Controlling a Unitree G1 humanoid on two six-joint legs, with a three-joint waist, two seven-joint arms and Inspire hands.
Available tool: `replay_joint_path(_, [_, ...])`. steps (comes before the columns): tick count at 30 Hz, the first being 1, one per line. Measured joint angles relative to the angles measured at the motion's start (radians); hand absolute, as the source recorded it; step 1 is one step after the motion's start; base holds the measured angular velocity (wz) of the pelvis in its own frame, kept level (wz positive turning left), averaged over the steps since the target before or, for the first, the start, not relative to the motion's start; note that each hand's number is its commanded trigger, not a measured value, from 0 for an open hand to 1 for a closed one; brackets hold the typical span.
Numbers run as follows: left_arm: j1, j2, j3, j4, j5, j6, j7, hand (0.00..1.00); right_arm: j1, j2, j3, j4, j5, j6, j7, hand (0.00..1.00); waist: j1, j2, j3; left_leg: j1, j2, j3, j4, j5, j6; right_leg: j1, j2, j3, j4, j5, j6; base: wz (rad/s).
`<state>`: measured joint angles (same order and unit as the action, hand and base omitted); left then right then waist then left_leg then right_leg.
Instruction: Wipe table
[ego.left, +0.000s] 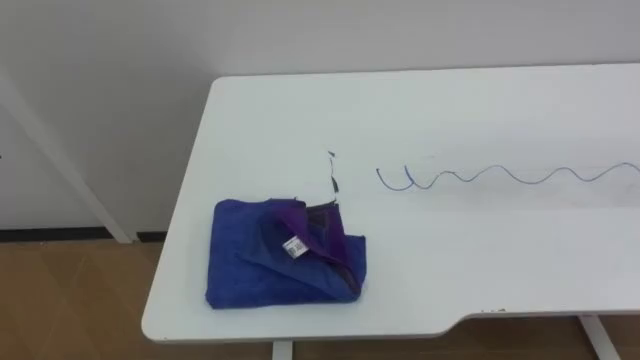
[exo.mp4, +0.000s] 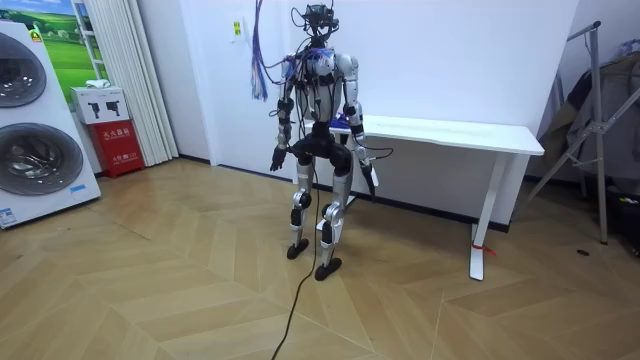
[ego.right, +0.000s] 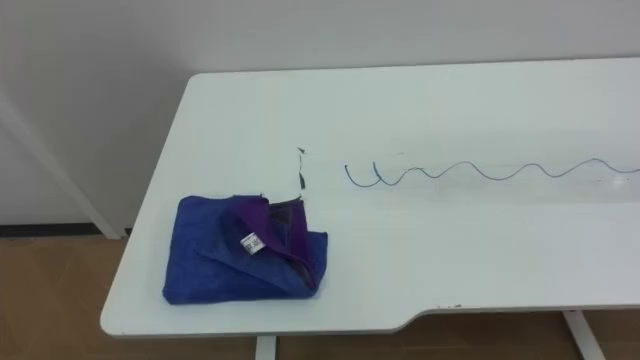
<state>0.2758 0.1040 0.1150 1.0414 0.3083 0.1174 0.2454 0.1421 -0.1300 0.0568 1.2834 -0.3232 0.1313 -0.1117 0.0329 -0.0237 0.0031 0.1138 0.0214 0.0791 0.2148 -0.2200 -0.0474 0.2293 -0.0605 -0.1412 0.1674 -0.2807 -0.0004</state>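
Worktop (ego.left: 480, 270): white, robot standing at its left end; cloth (ego.left: 285, 255): folded, lying on the near left corner, untouched; scrawl (ego.left: 500, 176): blue, just right of cloth; left hand (exo.mp4: 277, 160) and right hand (exo.mp4: 369, 178): hanging low, both open; step judged: pre-grasp; next: reach down, grip cloth, sweep across scrawl.

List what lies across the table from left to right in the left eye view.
Left edge of the white table → folded blue cloth → blue wavy line drawn on the tabletop, running off to the right.
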Motion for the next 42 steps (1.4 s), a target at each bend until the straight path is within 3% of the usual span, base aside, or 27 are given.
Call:
replay_joint_path(18, [0.000,0.000,0.000,0.013,-0.002,0.000,-0.005,0.00,-0.005,0.000,0.000,-0.001,0.010,-0.009,-0.007,0.00,0.002,-0.009,-0.0016,0.000,0.000,0.004,-0.003,0.000,0.000,-0.004,-0.001,0.000,0.002,0.000,0.000,0.00])
replay_joint_path(23, [0.009,0.000,0.010,0.013,-0.001,0.000,-0.019,0.00,0.000,0.000,-0.036,0.014,0.129,-0.010,-0.041,0.00,-0.001,-0.014,-0.0010,-0.001,0.000,0.001,-0.003,0.000,0.000,-0.003,-0.001,-0.001,0.002,0.000,0.000,0.00])
replay_joint_path(29, [0.022,0.000,0.123,0.012,-0.002,0.009,-0.022,0.00,0.018,-0.016,-0.248,0.036,0.372,-0.008,-0.076,0.00,-0.031,-0.023,-0.0013,0.000,-0.001,-0.002,0.000,0.000,0.000,0.001,-0.004,-0.010,0.002,0.000,0.000,0.02])
replay_joint_path(34, [0.034,0.012,0.262,-0.004,-0.001,0.014,-0.022,0.00,0.035,-0.067,-0.484,0.033,0.606,-0.004,-0.131,0.00,-0.063,-0.048,-0.0010,0.001,-0.001,0.005,-0.001,0.000,0.000,-0.001,-0.003,-0.004,0.001,0.000,0.000,-0.02])
replay_joint_path(36, [0.037,0.025,0.276,-0.004,-0.002,0.013,-0.022,0.00,0.029,-0.092,-0.553,0.031,0.639,-0.003,-0.158,0.00,-0.071,-0.057,-0.0002,0.001,-0.001,0.007,-0.001,0.000,0.000,-0.002,-0.004,-0.002,0.001,0.000,0.001,-0.04])
replay_joint_path(38, [0.037,0.042,0.276,-0.011,-0.003,0.009,-0.019,0.00,0.010,-0.125,-0.573,0.018,0.661,-0.003,-0.202,0.00,-0.075,-0.068,0.0027,-0.001,-0.001,0.009,0.006,0.000,0.001,-0.005,-0.003,0.004,0.002,0.000,0.001,-0.09])
replay_joint_path(41, [0.019,0.048,0.274,-0.015,-0.002,-0.001,-0.015,0.00,-0.064,-0.191,-0.601,-0.069,0.659,-0.009,-0.311,0.00,-0.080,-0.071,0.0023,-0.018,0.000,0.020,0.013,-0.002,0.004,-0.026,-0.003,0.017,0.004,0.003,0.008,-0.09])
replay_joint_path(42, [0.017,0.048,0.273,-0.017,-0.003,-0.003,-0.015,0.00,-0.073,-0.197,-0.601,-0.099,0.658,-0.009,-0.327,0.00,-0.080,-0.072,0.0019,-0.022,0.000,0.021,0.015,-0.003,0.005,-0.031,-0.003,0.017,0.004,0.004,0.008,0.00])
